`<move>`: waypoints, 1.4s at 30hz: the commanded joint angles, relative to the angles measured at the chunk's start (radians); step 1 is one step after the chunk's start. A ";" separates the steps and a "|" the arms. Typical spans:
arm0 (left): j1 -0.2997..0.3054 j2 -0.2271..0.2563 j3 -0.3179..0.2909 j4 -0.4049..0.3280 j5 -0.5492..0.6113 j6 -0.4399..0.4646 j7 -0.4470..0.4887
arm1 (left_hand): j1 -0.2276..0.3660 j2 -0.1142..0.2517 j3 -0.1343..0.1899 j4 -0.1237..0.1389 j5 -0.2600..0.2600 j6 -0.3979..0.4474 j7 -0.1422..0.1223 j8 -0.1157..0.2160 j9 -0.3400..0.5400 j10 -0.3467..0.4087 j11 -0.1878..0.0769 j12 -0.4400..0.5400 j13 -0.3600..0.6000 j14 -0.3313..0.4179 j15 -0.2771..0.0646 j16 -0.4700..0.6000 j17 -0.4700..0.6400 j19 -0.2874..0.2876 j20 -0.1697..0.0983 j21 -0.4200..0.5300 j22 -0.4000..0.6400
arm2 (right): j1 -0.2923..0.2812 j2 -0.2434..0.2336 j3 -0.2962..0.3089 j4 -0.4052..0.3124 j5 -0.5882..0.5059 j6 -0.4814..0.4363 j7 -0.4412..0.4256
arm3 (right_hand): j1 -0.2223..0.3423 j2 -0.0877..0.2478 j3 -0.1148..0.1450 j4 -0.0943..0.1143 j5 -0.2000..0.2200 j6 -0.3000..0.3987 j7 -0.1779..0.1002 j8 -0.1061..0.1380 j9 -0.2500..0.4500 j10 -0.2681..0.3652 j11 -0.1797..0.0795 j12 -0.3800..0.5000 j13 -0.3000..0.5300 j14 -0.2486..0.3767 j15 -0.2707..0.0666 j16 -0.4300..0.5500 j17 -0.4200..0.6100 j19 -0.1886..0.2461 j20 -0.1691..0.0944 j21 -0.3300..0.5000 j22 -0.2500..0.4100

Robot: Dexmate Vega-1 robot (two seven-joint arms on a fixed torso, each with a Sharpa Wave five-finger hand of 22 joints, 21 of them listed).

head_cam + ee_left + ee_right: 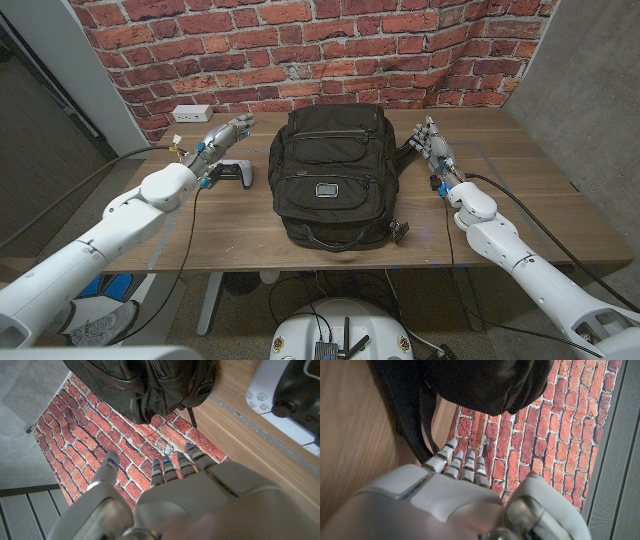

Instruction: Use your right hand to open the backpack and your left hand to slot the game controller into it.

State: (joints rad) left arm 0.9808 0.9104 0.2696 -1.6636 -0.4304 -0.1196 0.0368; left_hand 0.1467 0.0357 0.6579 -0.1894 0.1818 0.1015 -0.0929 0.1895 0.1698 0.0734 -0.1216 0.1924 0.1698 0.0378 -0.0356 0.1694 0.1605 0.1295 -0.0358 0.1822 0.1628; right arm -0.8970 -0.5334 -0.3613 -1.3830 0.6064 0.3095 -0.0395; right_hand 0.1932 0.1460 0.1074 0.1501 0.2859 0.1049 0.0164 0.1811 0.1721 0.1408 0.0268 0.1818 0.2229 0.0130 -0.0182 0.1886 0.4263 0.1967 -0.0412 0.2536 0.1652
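Observation:
A black backpack (pixel 333 175) lies closed in the middle of the wooden table (pixel 520 215), with its top handle toward the front edge. The same backpack (pixel 150 382) shows in the left wrist view, and the backpack (pixel 485 382) again in the right wrist view. A white and black game controller (pixel 236 173) lies to its left; the left wrist view catches the controller (pixel 285 402) on the wood. My left hand (pixel 220 138) hovers open above the controller, fingers straight. My right hand (pixel 433 145) stands open beside the backpack's right side, holding nothing.
A white power strip (pixel 191 113) sits at the table's back left corner against the red brick wall (pixel 330 50). A backpack strap (pixel 422 420) trails on the wood near my right hand. Bare tabletop lies to the right of my right arm.

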 commanded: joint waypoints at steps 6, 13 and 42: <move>-0.002 0.165 -0.031 -0.096 0.089 0.121 -0.041 | 0.052 -0.007 0.016 -0.007 0.012 0.012 -0.024 0.009 0.005 0.015 -0.013 0.006 0.005 0.021 -0.091 0.010 0.004 0.015 -0.076 0.002 0.001 | 0.001 0.016 -0.005 0.018 -0.002 0.017 0.001 | -0.008 0.021 0.006 0.002 0.008 0.002 -0.004 0.004 0.004 0.003 -0.009 0.008 -0.003 0.004 -0.011 0.006 -0.002 0.008 0.003 -0.007 0.002; -0.029 0.219 -0.012 -0.136 0.152 0.188 -0.064 | 0.098 -0.022 0.028 -0.008 0.017 0.031 -0.040 0.016 0.005 0.027 -0.020 0.007 0.006 0.043 -0.108 0.013 0.004 0.013 -0.075 -0.001 0.000 | 0.000 0.019 -0.005 0.017 -0.004 0.017 -0.003 | -0.010 0.020 0.009 0.002 0.008 0.001 -0.004 0.004 0.004 0.002 -0.008 0.008 -0.007 0.005 -0.010 0.007 -0.005 0.009 0.003 -0.010 0.002; -0.242 0.329 0.138 -0.187 0.451 0.353 -0.304 | 0.255 -0.076 0.070 -0.008 0.033 0.059 -0.089 0.019 0.008 0.062 -0.060 0.007 0.006 0.083 -0.148 0.011 0.004 -0.006 -0.073 -0.005 0.000 | 0.041 0.049 -0.019 0.080 -0.010 0.028 0.005 | -0.020 0.019 0.024 0.000 0.008 -0.002 -0.005 0.004 0.003 -0.001 -0.011 0.009 -0.020 0.004 -0.009 0.008 -0.023 0.015 0.005 -0.026 0.003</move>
State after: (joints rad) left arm 0.8282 1.2090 0.3460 -1.8350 -0.0996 0.1765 -0.1564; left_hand 0.3771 -0.0370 0.7165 -0.1973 0.2039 0.1596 -0.1654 0.2050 0.1748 0.1256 -0.1662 0.1963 0.1698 0.1078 -0.0374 0.1778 0.1605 0.1269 -0.0413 0.1775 0.1630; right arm -0.8749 -0.4983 -0.3738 -1.3319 0.5989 0.3319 -0.0417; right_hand 0.1830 0.1437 0.1225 0.1504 0.2859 0.1049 0.0164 0.1810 0.1723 0.1353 0.0214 0.1817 0.2021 0.0185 -0.0234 0.1926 0.4032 0.2019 -0.0358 0.2303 0.1651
